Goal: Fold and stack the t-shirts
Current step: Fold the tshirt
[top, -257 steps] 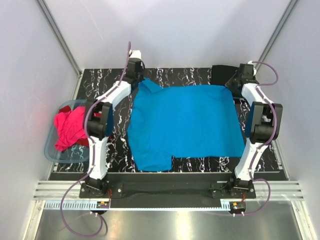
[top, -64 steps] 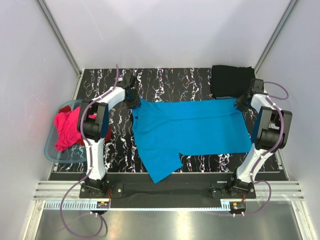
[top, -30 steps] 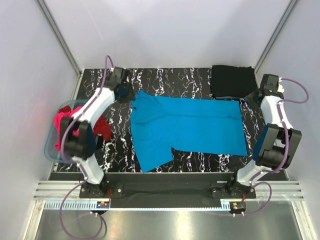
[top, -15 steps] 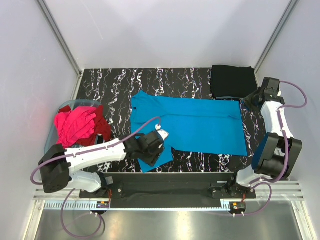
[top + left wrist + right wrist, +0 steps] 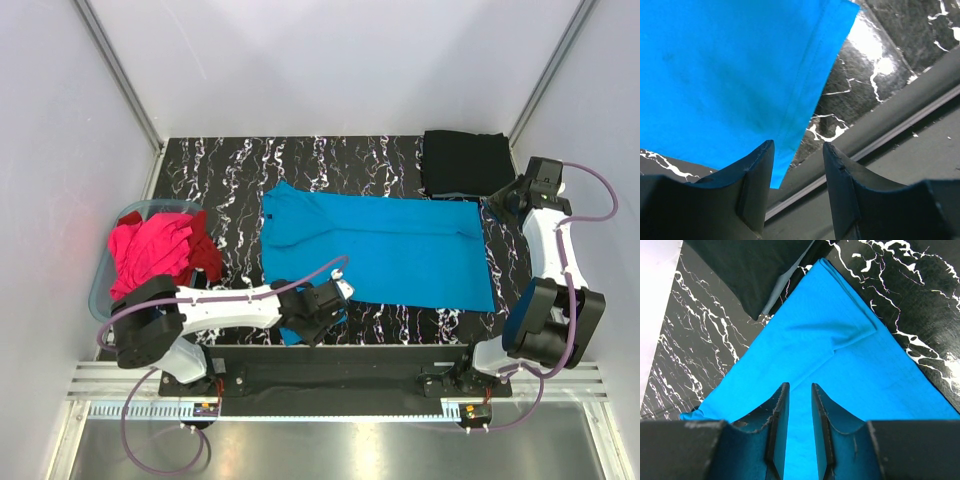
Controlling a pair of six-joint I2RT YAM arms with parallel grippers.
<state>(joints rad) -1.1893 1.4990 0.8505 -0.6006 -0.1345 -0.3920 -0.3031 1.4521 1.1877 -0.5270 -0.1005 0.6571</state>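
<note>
My left gripper [image 5: 322,303] has swung from 10 o'clock to 7, jaws open over the sleeve of the turquoise t-shirt [image 5: 400,245], which lies flat at centre, so I judge the sleeve fold comes next. My right gripper [image 5: 799,388], jaws slightly parted and empty, hovers at the shirt's 2 o'clock corner.

Turquoise shirt [image 5: 400,250]: soft matt cloth, smooth, with a stitched hem along the sleeve edge.
Black shirt [image 5: 462,163]: matt cloth, flat.
Pink shirt [image 5: 150,255] and red shirt [image 5: 207,255]: matt cloth, crumpled.
Tub [image 5: 97,300]: translucent pale-blue plastic.
Table [image 5: 330,165]: black top with white marble-like veins, glossy, catching glare.
My left fingers [image 5: 757,185] and right fingers [image 5: 777,425]: dark matt plastic, faintly grainy.
My arm shells [image 5: 222,305]: smooth white plastic.
Plate [image 5: 350,450] before my bases: brushed metal, shiny.
</note>
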